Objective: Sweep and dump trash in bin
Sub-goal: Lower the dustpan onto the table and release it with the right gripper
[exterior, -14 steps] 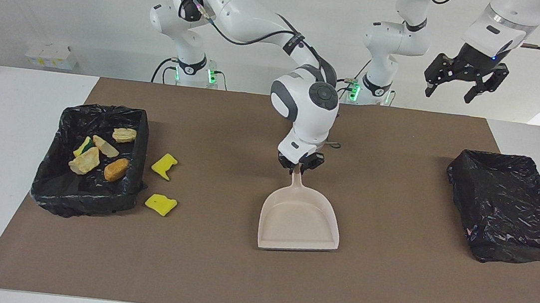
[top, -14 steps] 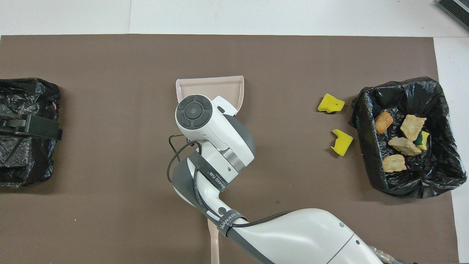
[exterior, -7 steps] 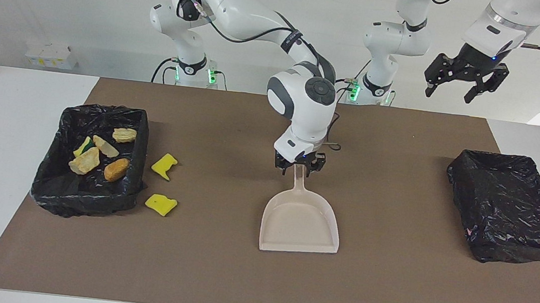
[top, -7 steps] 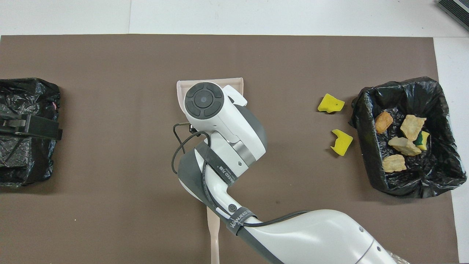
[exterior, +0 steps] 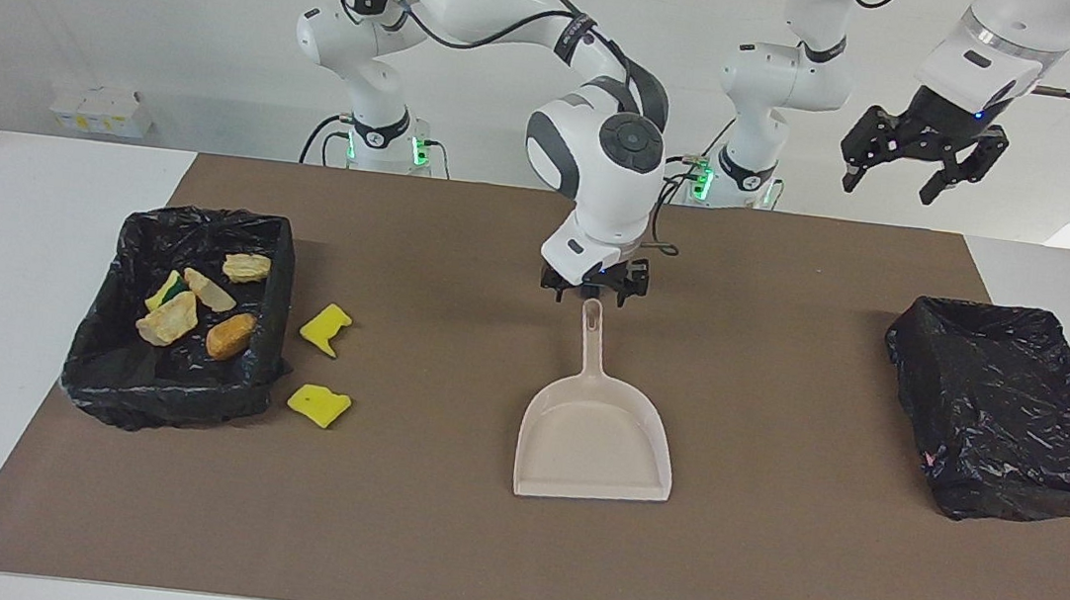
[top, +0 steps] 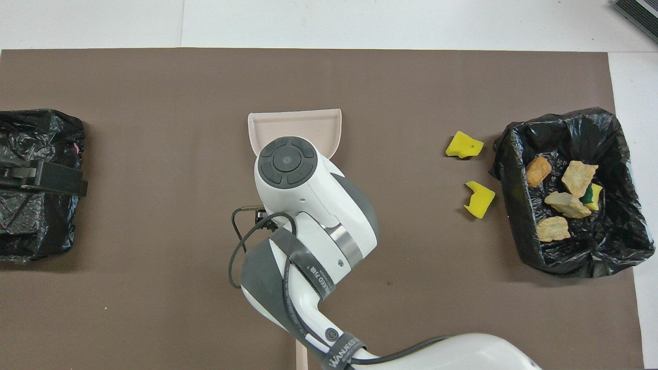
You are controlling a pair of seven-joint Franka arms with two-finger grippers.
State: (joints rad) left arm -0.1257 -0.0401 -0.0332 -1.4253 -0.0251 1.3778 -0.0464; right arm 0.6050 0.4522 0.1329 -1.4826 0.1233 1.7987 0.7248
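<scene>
Two yellow sponge pieces of trash [exterior: 325,328] [exterior: 319,405] lie on the brown mat beside the black-lined bin [exterior: 206,218] at the right arm's end; the same pieces show from overhead [top: 464,145] [top: 479,199]. More trash [exterior: 230,335], tan lumps and a yellow scrap, lies in that bin [top: 565,117]. The beige dustpan [exterior: 595,436] rests flat mid-mat, handle toward the robots. My right gripper [exterior: 593,286] hovers open just over the handle's tip, apart from it; in the overhead view the wrist hides it and covers part of the dustpan [top: 295,126]. My left gripper [exterior: 893,184] waits open, raised.
A second black-lined bin [exterior: 1011,410] stands with nothing in it at the left arm's end, and the left gripper [top: 41,177] hangs over it. A beige strip [top: 302,362] pokes out under the right arm at the mat's edge nearest the robots.
My right gripper opened, let go of the dustpan handle and rose back toward the robots. The dustpan stayed on the mat. The left arm has not moved.
</scene>
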